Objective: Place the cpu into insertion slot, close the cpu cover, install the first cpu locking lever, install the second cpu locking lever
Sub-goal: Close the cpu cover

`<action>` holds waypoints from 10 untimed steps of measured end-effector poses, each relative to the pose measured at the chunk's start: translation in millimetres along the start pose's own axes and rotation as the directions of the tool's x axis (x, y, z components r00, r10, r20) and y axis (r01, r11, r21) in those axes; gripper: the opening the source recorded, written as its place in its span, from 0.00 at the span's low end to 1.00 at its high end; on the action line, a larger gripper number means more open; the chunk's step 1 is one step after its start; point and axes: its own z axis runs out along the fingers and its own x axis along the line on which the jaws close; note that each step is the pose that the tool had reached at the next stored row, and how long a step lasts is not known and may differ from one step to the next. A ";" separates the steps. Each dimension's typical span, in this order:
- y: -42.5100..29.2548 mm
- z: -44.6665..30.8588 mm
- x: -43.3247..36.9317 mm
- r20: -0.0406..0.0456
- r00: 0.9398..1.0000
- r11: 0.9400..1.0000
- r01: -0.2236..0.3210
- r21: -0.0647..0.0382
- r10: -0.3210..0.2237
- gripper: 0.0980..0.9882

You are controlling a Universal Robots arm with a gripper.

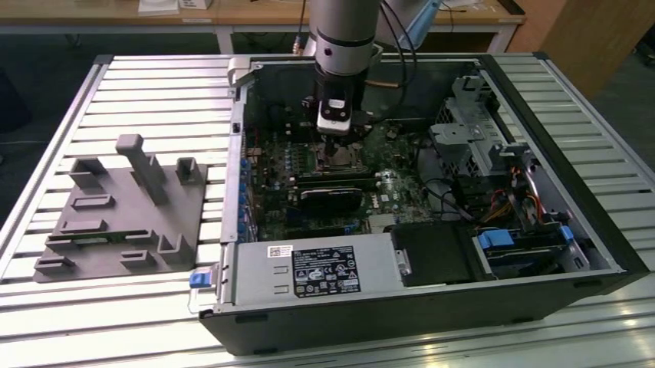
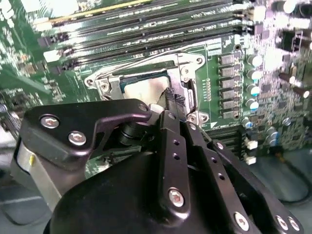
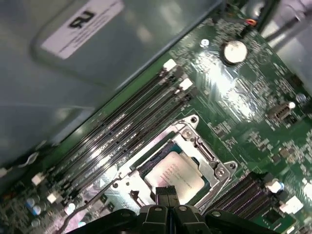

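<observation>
In the exterior view my gripper reaches down into the open computer case, just above the insertion slot on the green board. The cpu, with its silvery-grey top, lies in the slot. The cpu cover lies flat around it as a metal frame. In both wrist views the black fingertips are pressed together with nothing between them. They hover over one edge of the cpu, next to the cover's rim. A thin wire lever runs along that side of the socket.
Long black memory slots run beside the socket, with a coin battery farther off. The power supply and the drive bays crowd the case. A grey fixture sits on the slatted table at the exterior view's left.
</observation>
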 end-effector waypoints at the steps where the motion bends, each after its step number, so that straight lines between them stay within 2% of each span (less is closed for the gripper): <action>1: 0.0 0.2 0.0 0.001 0.999 0.999 0.053 0.001 -0.053 0.01; 2: 0.0 0.6 0.0 0.002 0.994 0.994 0.111 0.001 -0.111 0.01; 6: 0.0 0.9 0.0 0.003 0.986 0.986 0.164 0.001 -0.164 0.01; 10: 0.0 1.3 0.0 0.005 0.980 0.980 0.201 -0.006 -0.201 0.01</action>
